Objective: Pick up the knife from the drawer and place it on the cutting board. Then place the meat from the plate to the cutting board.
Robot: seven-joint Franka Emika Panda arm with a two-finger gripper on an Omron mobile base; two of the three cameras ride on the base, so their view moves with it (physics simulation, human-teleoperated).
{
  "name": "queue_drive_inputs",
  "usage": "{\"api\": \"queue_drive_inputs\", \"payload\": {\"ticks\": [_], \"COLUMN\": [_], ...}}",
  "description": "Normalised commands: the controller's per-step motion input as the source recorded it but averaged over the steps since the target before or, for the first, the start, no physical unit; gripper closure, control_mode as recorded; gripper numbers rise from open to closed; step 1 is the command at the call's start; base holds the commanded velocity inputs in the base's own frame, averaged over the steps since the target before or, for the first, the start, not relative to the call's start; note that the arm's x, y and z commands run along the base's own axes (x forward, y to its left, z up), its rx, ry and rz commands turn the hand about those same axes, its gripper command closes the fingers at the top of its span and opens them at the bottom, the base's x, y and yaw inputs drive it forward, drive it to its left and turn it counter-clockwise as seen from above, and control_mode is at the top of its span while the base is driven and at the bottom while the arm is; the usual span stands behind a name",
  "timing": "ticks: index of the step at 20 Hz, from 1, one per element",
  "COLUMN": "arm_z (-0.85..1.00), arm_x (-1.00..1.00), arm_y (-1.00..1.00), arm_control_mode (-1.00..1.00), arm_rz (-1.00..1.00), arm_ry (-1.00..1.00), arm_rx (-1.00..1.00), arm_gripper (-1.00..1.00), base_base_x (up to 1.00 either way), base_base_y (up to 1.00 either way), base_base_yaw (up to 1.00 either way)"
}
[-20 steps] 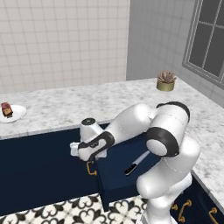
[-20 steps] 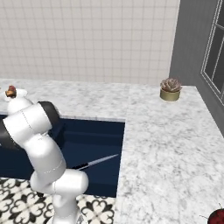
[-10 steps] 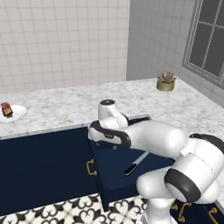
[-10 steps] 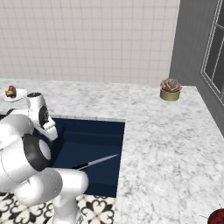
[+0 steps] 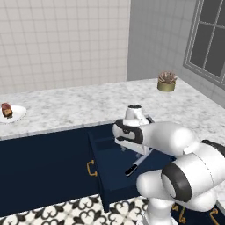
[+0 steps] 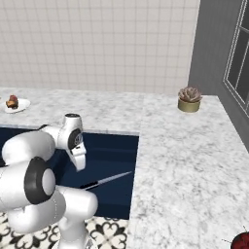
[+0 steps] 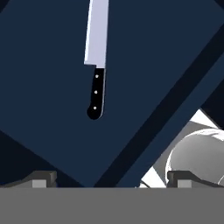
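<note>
The fingers [image 7: 112, 177] are spread fully apart with nothing between them, held above the open drawer [image 5: 110, 184], and the knife [image 7: 97, 65] is seen in the hand view at about 12 o'clock from them, lying flat on the drawer floor with its black handle nearest and the blade running away. Because the knife is offset from the midline between the tips, a straight descent is judged likely to land beside the handle or pinch only its butt end, so that the knife pivots or slips out when lifted. The thin, flat blade is a poor place to be gripped, and the drawer wall and front edge lie close by the arm, so a knock there on the way down or up is a further risk. Counted: one knife [image 6: 107, 181], one drawer, one plate [image 5: 12, 114] at 9 o'clock on the desk [image 5: 88, 105] in the left base view, one piece of meat [image 5: 6, 110] on it, and one potted plant [image 5: 166, 81] toward 1 o'clock. No cutting board can be picked out.
</note>
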Motion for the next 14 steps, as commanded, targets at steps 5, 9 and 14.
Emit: {"api": "queue_drive_inputs", "payload": {"ticks": [5,9,14], "arm_z": [-0.92,-0.28,-0.54], "arm_x": [0.17,0.21,0.13], "arm_y": [-0.64,-0.16,0.0], "arm_control_mode": [-1.0,-1.0,-1.0], "arm_rz": [0.01,0.0,0.0], "arm_ry": [0.03,0.02,0.0], "arm_rx": [-0.05,0.0,-0.01], "arm_gripper": [-1.0,-1.0,-1.0], "base_base_x": [0.0,0.0,0.0], "base_base_y": [0.0,0.0,0.0], "base_base_yaw": [0.0,0.0,0.0]}}
